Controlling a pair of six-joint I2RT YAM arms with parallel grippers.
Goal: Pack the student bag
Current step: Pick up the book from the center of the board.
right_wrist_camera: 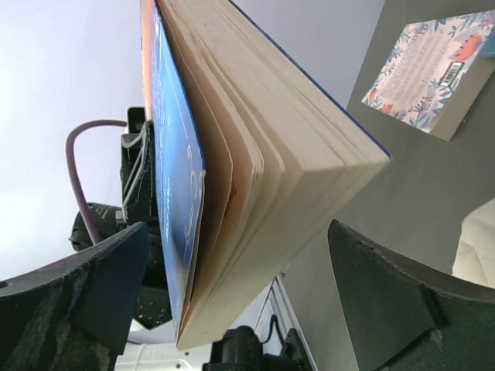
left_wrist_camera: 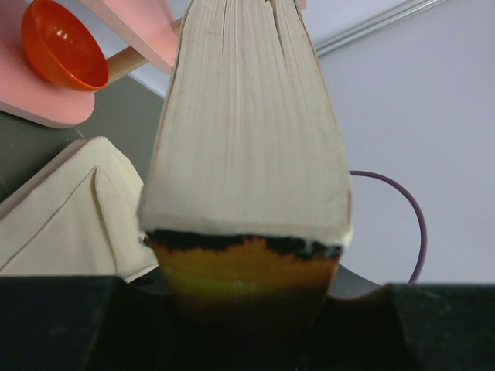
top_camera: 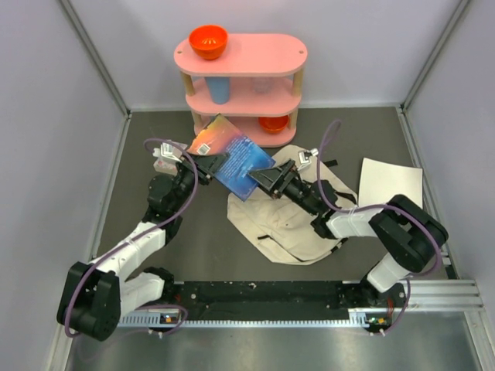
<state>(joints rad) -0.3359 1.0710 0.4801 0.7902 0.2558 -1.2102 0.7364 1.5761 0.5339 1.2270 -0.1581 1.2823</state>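
Note:
The student bag (top_camera: 288, 226) lies flat on the dark table, cream with black straps; it also shows in the left wrist view (left_wrist_camera: 62, 209). A thick book (top_camera: 232, 154) with a blue cover hangs tilted above the bag's far left corner. My left gripper (top_camera: 193, 160) is shut on the book's orange corner (left_wrist_camera: 244, 267), and the pale page edges (left_wrist_camera: 247, 139) fill that view. My right gripper (top_camera: 264, 179) is open at the book's other end. Its dark fingers (right_wrist_camera: 108, 278) stand on either side of the book (right_wrist_camera: 263, 154), apart from it.
A pink three-level shelf (top_camera: 241, 77) stands at the back, with an orange bowl (top_camera: 209, 41) on top, a blue cup (top_camera: 220, 89) and another orange bowl (top_camera: 273, 122) below. A white sheet (top_camera: 390, 182) lies at the right. A floral-covered book (right_wrist_camera: 429, 69) rests on the table.

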